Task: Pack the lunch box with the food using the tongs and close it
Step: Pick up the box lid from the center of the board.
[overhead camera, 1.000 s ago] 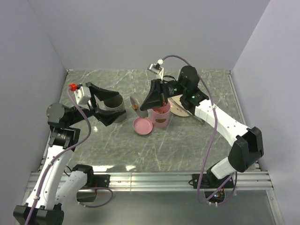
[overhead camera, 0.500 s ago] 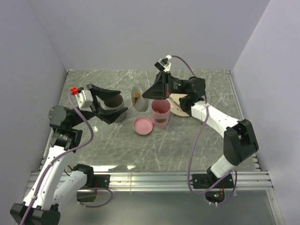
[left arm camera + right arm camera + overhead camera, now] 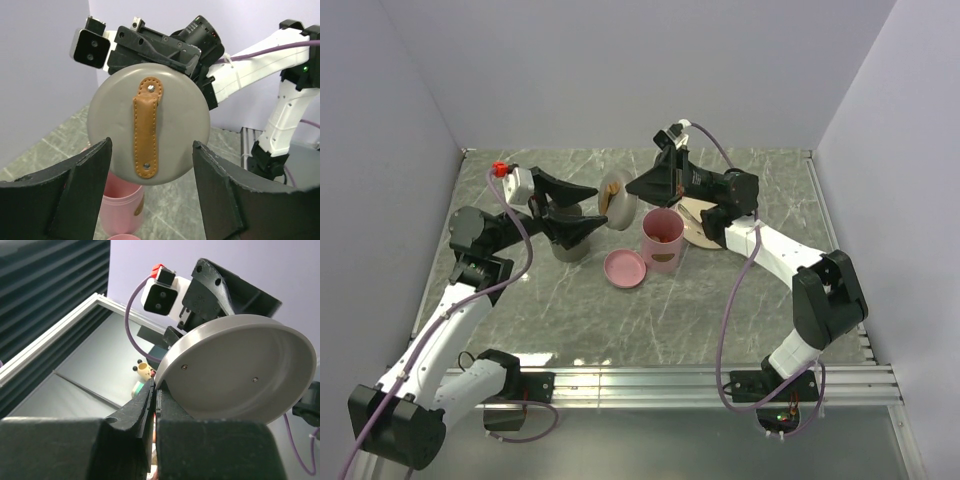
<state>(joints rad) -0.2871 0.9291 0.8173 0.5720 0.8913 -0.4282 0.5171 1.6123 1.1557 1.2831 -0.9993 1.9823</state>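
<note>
My left arm has swung in from the left side of the table (image 3: 720,300) toward the middle, and its left gripper (image 3: 594,208) now sits right at the lid (image 3: 175,125), where a second ago it hung well apart from it. The jaws have narrowed but stand open. Its two fingers (image 3: 75,200) flank the lower edge of the grey disc, and I cannot tell whether they touch it. The brown strap (image 3: 146,131) faces my left wrist camera, running up and down.

My right gripper (image 3: 155,390) is pinched closed on the lid's rim. It holds the lid on edge in the air over the far middle of the table.

The lunch box (image 3: 662,240) stands uncovered just right of and below the lid. A shallow pink dish (image 3: 624,268) lies just beside it, toward the near edge.
</note>
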